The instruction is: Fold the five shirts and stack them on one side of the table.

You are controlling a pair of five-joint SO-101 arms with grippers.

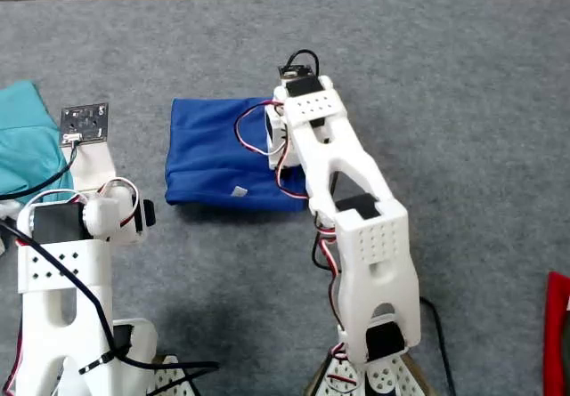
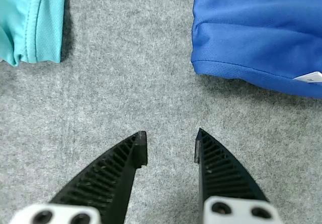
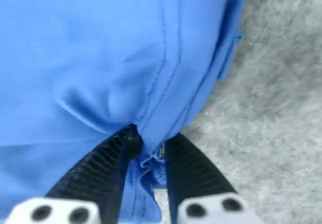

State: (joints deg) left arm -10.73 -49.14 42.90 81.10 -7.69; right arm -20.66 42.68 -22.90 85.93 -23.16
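A folded blue shirt lies in the middle of the grey table, with a small white tag near its front edge. My right gripper sits at the shirt's right edge, shut on a pinch of blue fabric between its black fingers. The right arm reaches over that edge in the high view. A teal shirt rests at the table's left edge, and its corner lies across from the blue shirt in the left wrist view. My left gripper hovers open over bare table between the two shirts.
The corner of a red shirt pokes in at the table's right edge. The grey felt table spreads bare to the back and right. Wooden furniture stands behind the table's far edge.
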